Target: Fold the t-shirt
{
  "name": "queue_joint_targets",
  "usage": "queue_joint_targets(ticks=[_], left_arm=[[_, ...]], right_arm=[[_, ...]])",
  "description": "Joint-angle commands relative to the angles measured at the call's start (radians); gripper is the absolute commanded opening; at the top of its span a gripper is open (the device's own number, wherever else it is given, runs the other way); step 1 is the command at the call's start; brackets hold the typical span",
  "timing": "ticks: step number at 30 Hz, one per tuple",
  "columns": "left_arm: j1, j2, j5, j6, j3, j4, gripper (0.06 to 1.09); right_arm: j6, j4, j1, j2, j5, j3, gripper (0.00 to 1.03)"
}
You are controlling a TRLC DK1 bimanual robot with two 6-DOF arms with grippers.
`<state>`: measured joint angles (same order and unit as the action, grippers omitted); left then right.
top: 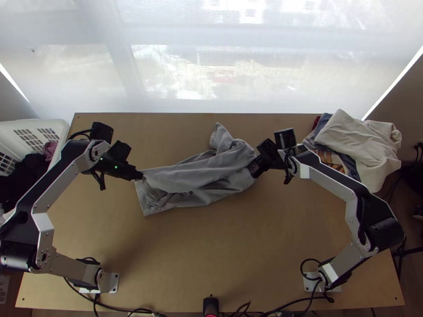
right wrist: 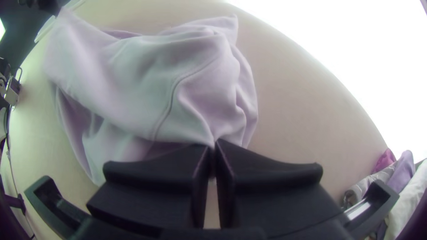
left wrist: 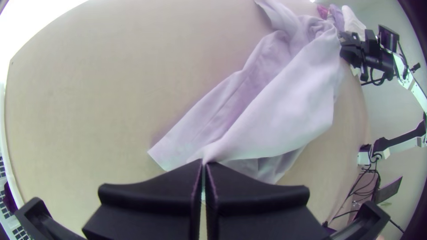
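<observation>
The grey t-shirt lay loosely bunched and drawn out sideways on the wooden table. At the t-shirt's left end, the left gripper had its fingers clenched on a pinch of the fabric. At the t-shirt's right end, the right gripper was clamped on another bit of it (a curved seam ran near that grip). Well to the t-shirt's left stood a white laundry basket; to its right lay a clothes pile.
</observation>
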<state>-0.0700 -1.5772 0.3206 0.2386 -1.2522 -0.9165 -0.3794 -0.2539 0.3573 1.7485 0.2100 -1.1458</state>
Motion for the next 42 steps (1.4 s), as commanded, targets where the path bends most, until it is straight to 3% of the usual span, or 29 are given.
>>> queue_joint_targets(ticks=[1,3,5,7,8,10,18,34,42], left_arm=[[-0.005,-0.053,-0.023,-0.018,-0.009,0.054,0.09],[-0.005,-0.061,-0.031,-0.03,-0.01,0.059,0.21],[-0.005,-0.067,-0.032,-0.033,-0.009,0.053,0.51],[-0.005,-0.061,-0.032,-0.032,-0.012,0.038,0.66],[-0.008,-0.05,-0.032,-0.028,-0.019,0.016,0.79],[-0.033,-0.012,-0.029,-0.007,-0.03,-0.039,0.91],[-0.182,0.109,-0.02,0.053,0.02,-0.142,0.94],[-0.272,0.037,-0.152,0.042,0.135,0.028,0.93],[-0.254,-0.018,-0.155,0.01,0.123,0.07,0.93]], right_arm=[[-0.006,0.008,0.003,-0.001,0.0,-0.045,0.03],[-0.001,0.008,0.005,-0.003,0.0,-0.063,0.03],[0.004,0.008,0.009,-0.004,0.0,-0.078,0.03],[0.005,0.008,0.014,-0.004,0.0,-0.088,0.03],[0.005,0.008,0.019,-0.003,0.0,-0.092,0.03],[0.008,0.008,0.022,0.002,-0.001,-0.103,0.03],[0.007,0.007,0.029,0.028,-0.001,-0.141,0.03],[0.005,-0.03,0.032,0.042,-0.003,-0.203,0.03],[0.007,-0.033,0.032,0.026,-0.003,-0.18,0.03]])
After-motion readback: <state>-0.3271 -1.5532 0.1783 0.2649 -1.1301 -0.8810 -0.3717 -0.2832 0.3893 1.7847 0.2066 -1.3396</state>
